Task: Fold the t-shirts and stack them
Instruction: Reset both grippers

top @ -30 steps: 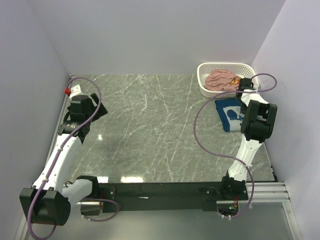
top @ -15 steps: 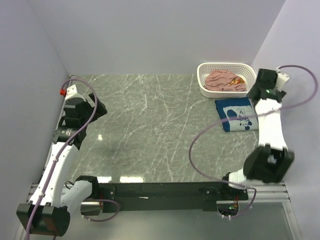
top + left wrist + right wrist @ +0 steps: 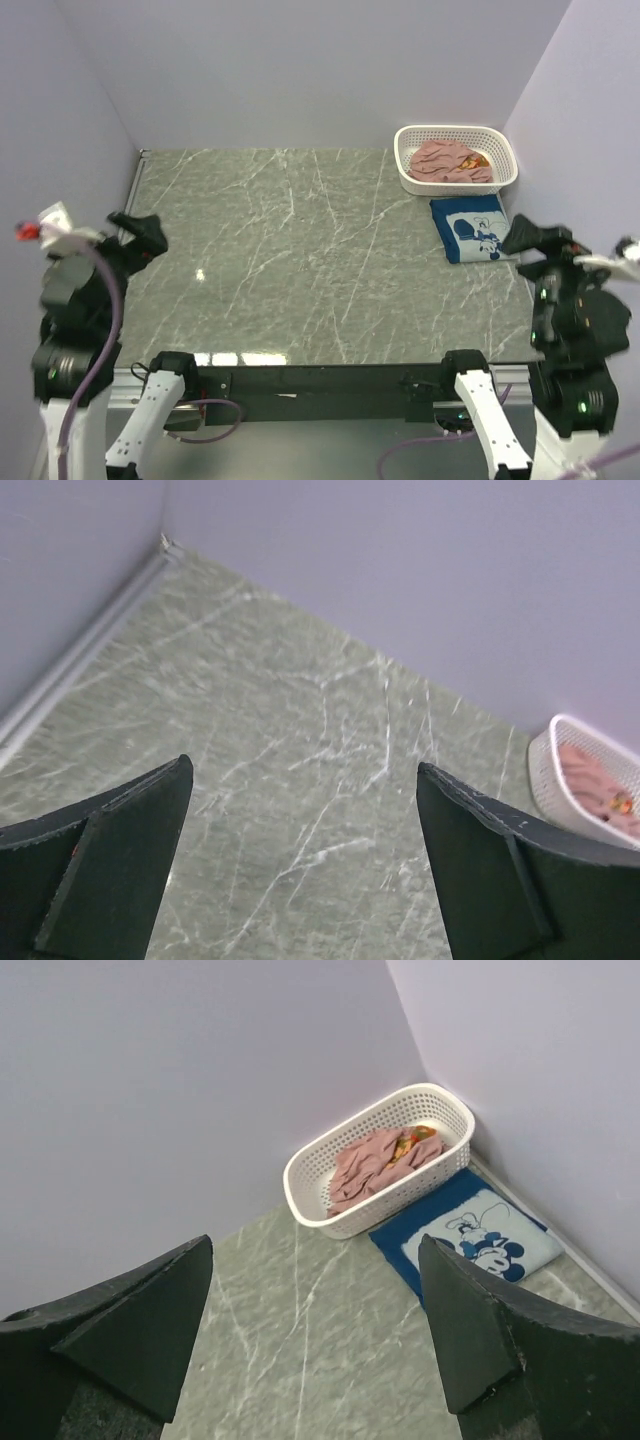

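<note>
Grey-green, marble-veined table (image 3: 300, 250) fills the middle of the overhead frame.

White perforated plastic basket (image 3: 507, 163) sits at upper right, in the back corner.

Navy blue t-shirt with a white cartoon print (image 3: 471, 228) lies flat on the table just below the basket in frame, apparently touching its near wall. It appears already folded into a rectangle, print upward.

Dusty pink t-shirt with an orange print (image 3: 447, 160) lies crumpled inside the basket, unfolded.

Left arm's fingers (image 3: 110, 870) stand wide apart with nothing between them, at the left edge of the overhead frame, well apart from both garments.

Right arm's fingers (image 3: 490, 1340) likewise stand wide and empty, at the right edge, just right of the navy shirt.

Assessment: the pink shirt is outstanding. Its cloth is judged light, soft and limp, so it will sag and trail when lifted, and it is not fragile.

Recommended hold: pinch a raised fold at the top of the heap to clear the rim. Regrip at the shoulders or hem corners for spreading.
</note>
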You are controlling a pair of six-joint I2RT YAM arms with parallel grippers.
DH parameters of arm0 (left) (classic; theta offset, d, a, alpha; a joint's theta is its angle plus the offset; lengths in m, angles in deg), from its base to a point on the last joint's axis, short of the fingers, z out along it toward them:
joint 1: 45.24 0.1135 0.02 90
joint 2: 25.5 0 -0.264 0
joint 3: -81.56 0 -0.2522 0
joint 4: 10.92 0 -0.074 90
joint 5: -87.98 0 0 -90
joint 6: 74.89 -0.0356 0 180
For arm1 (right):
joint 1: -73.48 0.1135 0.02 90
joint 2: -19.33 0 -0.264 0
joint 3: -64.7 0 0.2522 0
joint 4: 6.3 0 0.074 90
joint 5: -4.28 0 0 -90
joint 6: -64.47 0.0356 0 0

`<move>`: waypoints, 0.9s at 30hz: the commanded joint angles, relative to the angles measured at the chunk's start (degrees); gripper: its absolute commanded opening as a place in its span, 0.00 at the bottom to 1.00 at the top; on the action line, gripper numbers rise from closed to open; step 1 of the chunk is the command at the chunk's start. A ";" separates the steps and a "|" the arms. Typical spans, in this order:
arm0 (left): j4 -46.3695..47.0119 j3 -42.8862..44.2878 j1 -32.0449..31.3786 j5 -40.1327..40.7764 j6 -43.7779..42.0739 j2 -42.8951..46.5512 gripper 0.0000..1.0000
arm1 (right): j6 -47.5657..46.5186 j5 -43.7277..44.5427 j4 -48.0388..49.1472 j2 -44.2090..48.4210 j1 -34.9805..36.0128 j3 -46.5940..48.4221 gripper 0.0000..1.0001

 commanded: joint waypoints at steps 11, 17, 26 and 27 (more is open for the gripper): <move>-11.21 4.38 -5.24 13.32 2.17 7.50 0.99 | -6.39 3.09 0.65 28.29 8.95 -16.88 0.91; -8.83 0.34 -7.97 12.54 0.85 12.85 0.99 | -6.13 3.01 2.23 30.59 8.95 -21.10 0.92; -2.59 -4.06 -8.23 10.69 -0.82 19.89 0.99 | -7.44 3.01 2.32 33.57 8.95 -23.30 0.93; -1.98 -4.24 -8.23 10.69 -1.00 20.50 0.99 | -7.36 2.92 2.23 33.57 8.95 -23.47 0.93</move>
